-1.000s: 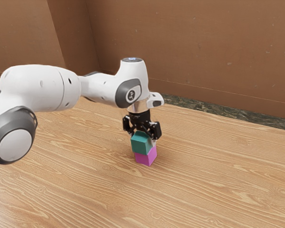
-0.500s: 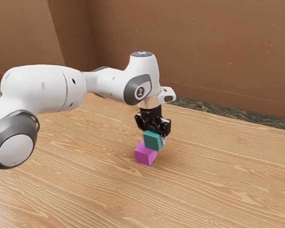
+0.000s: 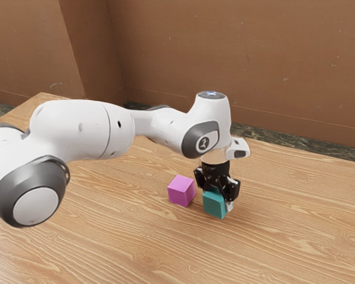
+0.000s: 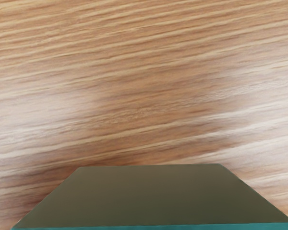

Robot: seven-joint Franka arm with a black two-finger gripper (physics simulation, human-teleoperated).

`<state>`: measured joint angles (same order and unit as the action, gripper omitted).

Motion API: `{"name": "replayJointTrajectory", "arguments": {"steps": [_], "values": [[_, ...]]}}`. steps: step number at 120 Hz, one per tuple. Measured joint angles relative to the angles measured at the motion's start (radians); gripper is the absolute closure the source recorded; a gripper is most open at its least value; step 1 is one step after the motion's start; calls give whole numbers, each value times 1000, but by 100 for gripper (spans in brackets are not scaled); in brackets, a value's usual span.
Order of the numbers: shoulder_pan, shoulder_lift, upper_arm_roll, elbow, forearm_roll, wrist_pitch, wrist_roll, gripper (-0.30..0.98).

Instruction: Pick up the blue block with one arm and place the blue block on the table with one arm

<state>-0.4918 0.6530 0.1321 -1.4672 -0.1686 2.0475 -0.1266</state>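
While pointing the gripper (image 3: 218,199) down, holding the blue block (image 3: 214,205) tight at its tips. Can't tell if touching the worktop (image 3: 272,236) under the gripper. Got the pink block (image 3: 180,190) near the gripper, a bit apart.

A: Block status?
B: I've got the blue block (image 3: 215,203) clamped in the gripper (image 3: 218,199). Teal cube, flat faces, roughly upright. Wrist view gives me one dark face, thin teal strip at its edge.
A: Where?
B: Exterior view, right of center, low at the table (image 3: 284,236). I can't tell if its base touches.
A: Table?
B: Flat, light-brown wood, pale wavy grain. I see it extend around the block.
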Motion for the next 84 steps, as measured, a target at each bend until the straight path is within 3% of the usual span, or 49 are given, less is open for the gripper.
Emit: {"name": "replayJointTrajectory", "arguments": {"steps": [25, 35, 51, 84], "values": [[1, 28, 0, 3, -17, 0, -5, 39], [3, 33, -1, 4, -26, 0, -3, 26], [4, 36, -2, 15, -36, -2, 3, 15], [7, 22, 8, 95, -27, -33, 13, 4]]}}
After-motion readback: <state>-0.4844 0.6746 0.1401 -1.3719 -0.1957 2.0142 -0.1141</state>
